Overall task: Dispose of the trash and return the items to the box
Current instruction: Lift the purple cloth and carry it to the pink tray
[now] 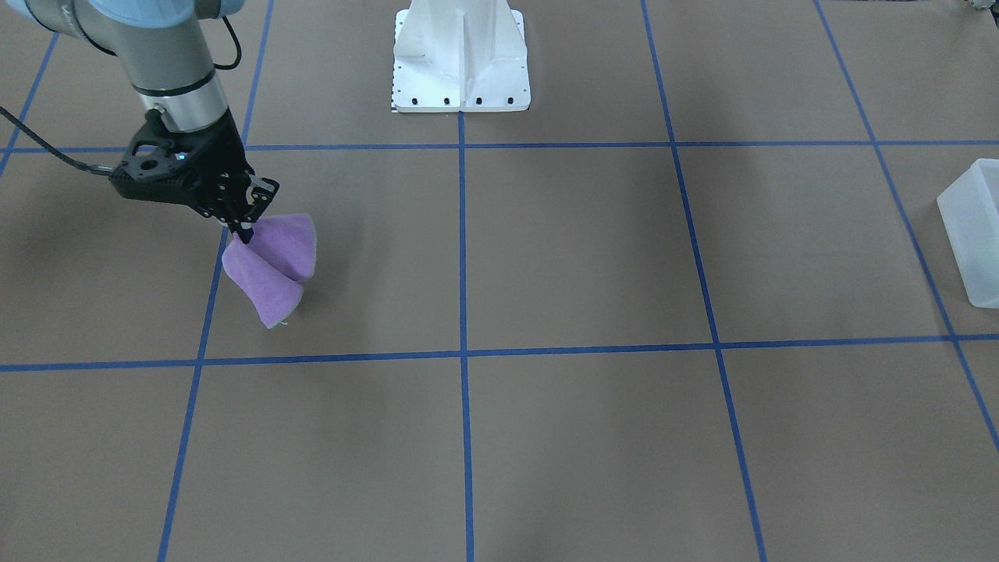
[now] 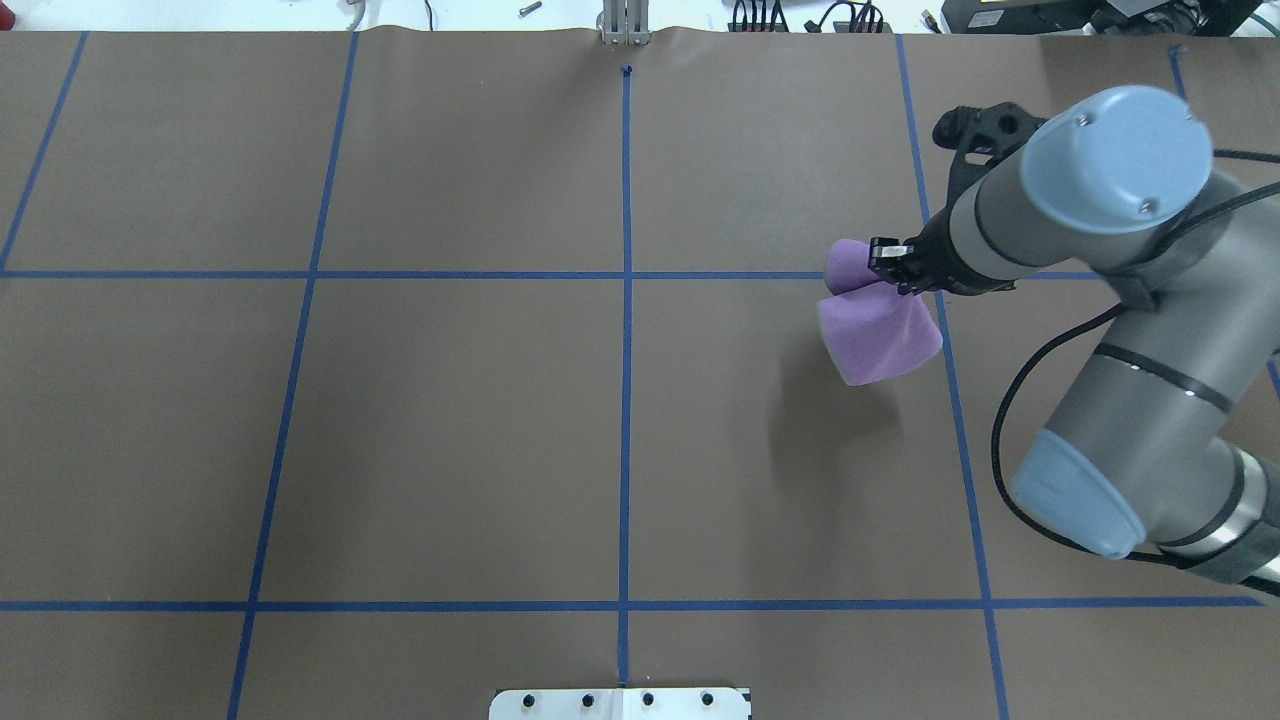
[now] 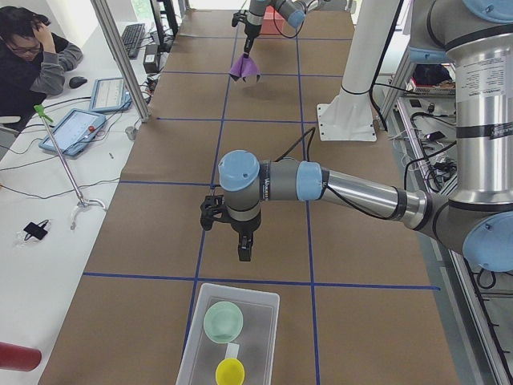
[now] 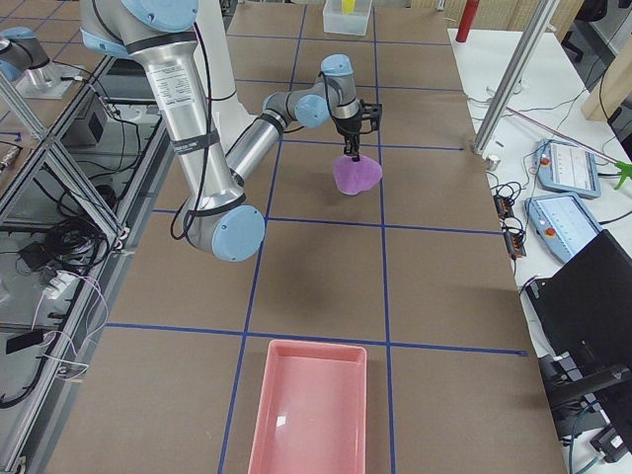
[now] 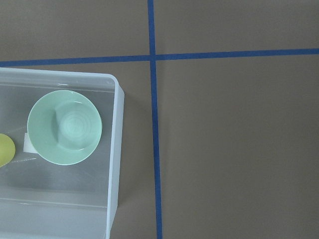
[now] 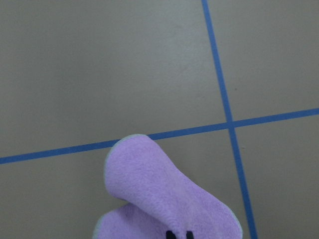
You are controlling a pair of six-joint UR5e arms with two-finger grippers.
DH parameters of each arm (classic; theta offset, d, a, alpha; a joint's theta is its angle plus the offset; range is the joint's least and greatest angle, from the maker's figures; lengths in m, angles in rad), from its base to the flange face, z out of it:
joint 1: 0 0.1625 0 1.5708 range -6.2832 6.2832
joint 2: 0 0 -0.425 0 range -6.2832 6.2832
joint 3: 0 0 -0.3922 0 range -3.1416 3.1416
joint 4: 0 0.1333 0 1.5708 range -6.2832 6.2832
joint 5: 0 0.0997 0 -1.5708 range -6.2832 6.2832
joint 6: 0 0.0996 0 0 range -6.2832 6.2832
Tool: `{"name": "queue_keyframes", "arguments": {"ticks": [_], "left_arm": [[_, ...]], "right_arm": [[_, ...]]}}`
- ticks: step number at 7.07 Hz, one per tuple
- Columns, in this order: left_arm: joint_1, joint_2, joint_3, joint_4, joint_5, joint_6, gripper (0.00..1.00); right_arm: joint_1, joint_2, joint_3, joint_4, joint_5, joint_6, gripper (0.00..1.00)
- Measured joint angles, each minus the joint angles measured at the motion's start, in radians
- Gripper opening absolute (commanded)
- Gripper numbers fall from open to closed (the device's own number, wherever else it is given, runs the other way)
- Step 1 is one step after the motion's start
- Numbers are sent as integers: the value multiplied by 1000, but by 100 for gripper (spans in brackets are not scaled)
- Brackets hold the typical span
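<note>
My right gripper [image 1: 243, 230] is shut on a purple cloth [image 1: 269, 269] and holds it bunched, hanging just above the brown table. The cloth also shows in the overhead view [image 2: 880, 335] under the gripper [image 2: 890, 262], and in the right wrist view [image 6: 159, 199]. A clear box [image 3: 228, 337] stands at the table's left end with a green bowl [image 5: 65, 127] and a yellow item [image 3: 231, 371] in it. My left gripper [image 3: 244, 253] hangs empty just before the box; I cannot tell whether it is open or shut.
A pink tray [image 4: 311, 405] lies at the table's right end. The white robot base [image 1: 460, 55] stands at the table's middle edge. An operator [image 3: 36, 56] sits at a side desk with tablets. Blue tape lines grid the table.
</note>
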Motion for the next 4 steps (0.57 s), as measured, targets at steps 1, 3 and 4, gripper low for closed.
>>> {"name": "queue_keyframes", "arguments": {"ticks": [1, 3, 4], "left_arm": [[0, 5, 0, 0, 0, 0, 98], [0, 19, 5, -3, 2, -1, 98], [-1, 48, 4, -28, 2, 0, 98]], "right_arm": [[68, -32, 32, -40, 51, -93, 0], [257, -145, 57, -61, 172, -357, 0], [366, -211, 59, -64, 232, -515, 0]]}}
